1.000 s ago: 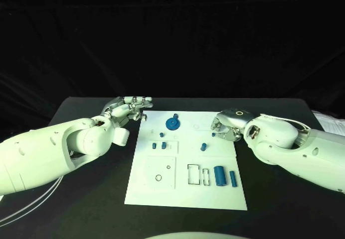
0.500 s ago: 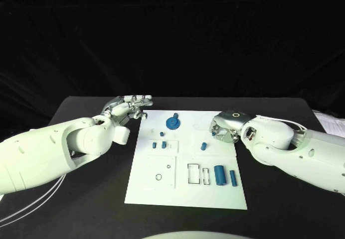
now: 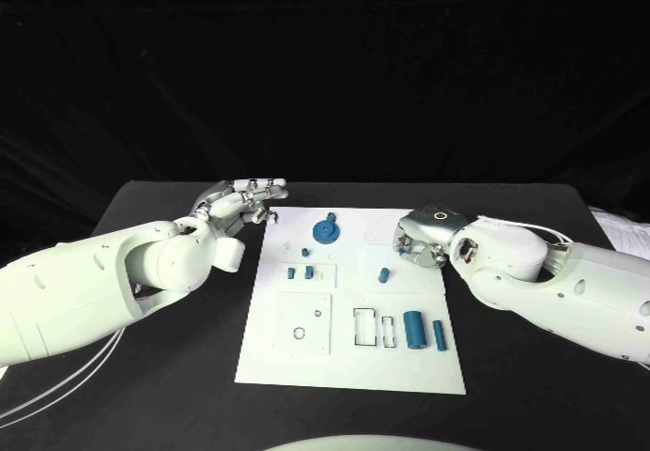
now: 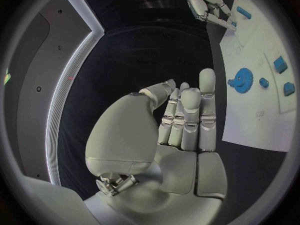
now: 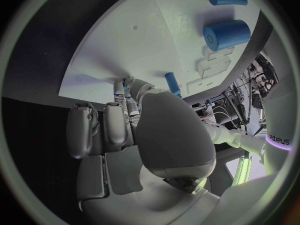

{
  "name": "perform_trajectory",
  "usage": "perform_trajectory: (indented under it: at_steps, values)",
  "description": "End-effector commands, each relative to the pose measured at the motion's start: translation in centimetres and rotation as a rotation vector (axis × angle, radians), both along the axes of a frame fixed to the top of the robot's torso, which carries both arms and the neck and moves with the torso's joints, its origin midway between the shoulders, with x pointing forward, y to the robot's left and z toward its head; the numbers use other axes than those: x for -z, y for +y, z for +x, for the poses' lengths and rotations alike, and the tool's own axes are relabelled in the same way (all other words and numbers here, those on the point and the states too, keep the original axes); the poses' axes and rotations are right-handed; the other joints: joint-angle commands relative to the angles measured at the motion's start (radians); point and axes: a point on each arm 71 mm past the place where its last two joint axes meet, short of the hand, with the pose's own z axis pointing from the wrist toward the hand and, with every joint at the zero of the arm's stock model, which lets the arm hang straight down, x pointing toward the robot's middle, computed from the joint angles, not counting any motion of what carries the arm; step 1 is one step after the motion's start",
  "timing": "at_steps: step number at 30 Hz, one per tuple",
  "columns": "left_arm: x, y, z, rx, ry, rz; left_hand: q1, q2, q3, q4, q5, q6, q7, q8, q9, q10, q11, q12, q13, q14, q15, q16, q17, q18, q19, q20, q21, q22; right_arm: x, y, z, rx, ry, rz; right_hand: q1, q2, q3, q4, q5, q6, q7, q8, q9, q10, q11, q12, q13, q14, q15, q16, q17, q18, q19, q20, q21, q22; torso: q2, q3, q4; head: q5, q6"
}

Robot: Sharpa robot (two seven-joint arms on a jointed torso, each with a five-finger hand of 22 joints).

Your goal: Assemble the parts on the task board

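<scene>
The white task board (image 3: pixel 346 352) lies mid-table. A blue gear (image 3: pixel 325 231) sits near its far edge, with small blue parts (image 3: pixel 300 273) below it and a blue peg (image 3: pixel 385 276) to their right. A thick blue cylinder (image 3: pixel 413 331) and a thin one (image 3: pixel 439 334) lie lower right. My right hand (image 3: pixel 417 240) curls down on the board's far right edge. In the right wrist view a sliver of a small blue part (image 5: pixel 124 83) shows by the tips of the right hand (image 5: pixel 144 130). My left hand (image 3: pixel 251 202) hovers off the board's far left corner, fingers straight, holding nothing.
The black table (image 3: pixel 162 376) surrounds the board. Rectangular outlines (image 3: pixel 365 327) and a square recess (image 3: pixel 301 324) mark the board's near half. The left wrist view shows my left hand (image 4: pixel 184 120), the gear (image 4: pixel 240 80) and my right hand (image 4: pixel 209 5). White cables (image 3: pixel 54 390) trail at lower left.
My right hand has shifted slightly left over the board's edge, covering the small blue part that lay by its fingertips. The left hand has barely moved.
</scene>
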Motion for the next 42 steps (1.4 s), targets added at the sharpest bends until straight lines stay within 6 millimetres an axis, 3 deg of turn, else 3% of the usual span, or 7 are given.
perform_trajectory:
  at_steps: [1,21,30,37,42]
  values:
    - [-0.1,-0.3,-0.1,0.015,-0.008,-0.014,0.001,0.006,-0.005,0.001,0.005,-0.007,0.001,0.002,-0.001,-0.005,0.000,0.004,0.001,-0.008,-0.002,-0.004,-0.001,0.012,-0.005,0.000,-0.006,-0.001,1.4,0.1,-0.5,-0.001,0.034,-0.067,0.004,0.016,0.001,-0.009,-0.005,0.008,0.000,0.005,0.004,0.012,-0.001,0.007,0.001,0.043,-0.009,0.006,0.002,-0.008,0.011,0.000,0.008,0.021,0.000,-0.0005,-0.0006,-0.001,-0.001]
    - [-0.1,-0.4,0.0,0.022,-0.006,-0.007,0.006,0.007,-0.012,-0.005,0.005,-0.015,0.004,0.000,-0.002,-0.016,0.003,0.008,0.000,-0.010,0.000,-0.004,-0.007,0.011,-0.004,0.001,-0.010,-0.004,-0.6,0.1,-1.2,-0.002,-0.095,0.053,-0.001,0.026,0.034,-0.043,-0.025,0.013,0.004,-0.004,0.009,0.028,0.001,-0.008,-0.012,0.044,-0.011,0.016,0.010,-0.014,0.027,-0.005,0.024,0.045,-0.001,-0.0006,-0.0003,-0.006,0.003]
    - [0.0,-0.3,0.0,0.027,0.001,0.011,-0.008,0.002,-0.029,-0.002,0.005,-0.028,0.009,-0.001,-0.002,-0.034,0.008,0.015,-0.001,-0.015,0.005,-0.006,-0.020,0.011,-0.003,0.005,-0.017,-0.010,-1.3,-0.1,-1.6,-0.004,-0.101,0.078,-0.003,0.024,0.036,-0.045,-0.026,0.013,0.004,-0.005,0.009,0.028,0.001,-0.009,-0.013,0.044,-0.010,0.016,0.009,-0.014,0.027,-0.005,0.025,0.047,0.000,0.0005,-0.0004,-0.001,0.003]
    - [0.1,-0.1,0.1,0.025,0.002,0.017,-0.010,0.002,-0.032,-0.002,0.005,-0.032,0.010,-0.001,-0.002,-0.038,0.009,0.016,-0.001,-0.018,0.006,-0.008,-0.026,0.010,-0.003,0.005,-0.019,-0.011,-2.2,1.0,-2.9,-0.048,-0.104,0.128,-0.008,0.019,0.038,-0.048,-0.025,0.012,0.006,-0.007,0.010,0.028,0.003,-0.011,-0.015,0.043,-0.007,0.016,0.009,-0.014,0.028,-0.004,0.026,0.047,0.000,-0.0004,-0.0009,0.005,0.002]
    - [0.1,-0.2,0.1,0.027,0.000,0.015,-0.009,0.002,-0.033,-0.002,0.005,-0.032,0.010,-0.001,-0.002,-0.039,0.009,0.016,-0.001,-0.018,0.006,-0.008,-0.027,0.010,-0.003,0.006,-0.020,-0.012,-3.0,3.1,-4.2,-0.111,-0.108,0.183,-0.009,0.018,0.039,-0.049,-0.024,0.012,0.007,-0.008,0.010,0.029,0.003,-0.011,-0.015,0.043,-0.006,0.017,0.009,-0.014,0.028,-0.003,0.026,0.048,0.000,-0.0003,0.0003,0.015,0.000]
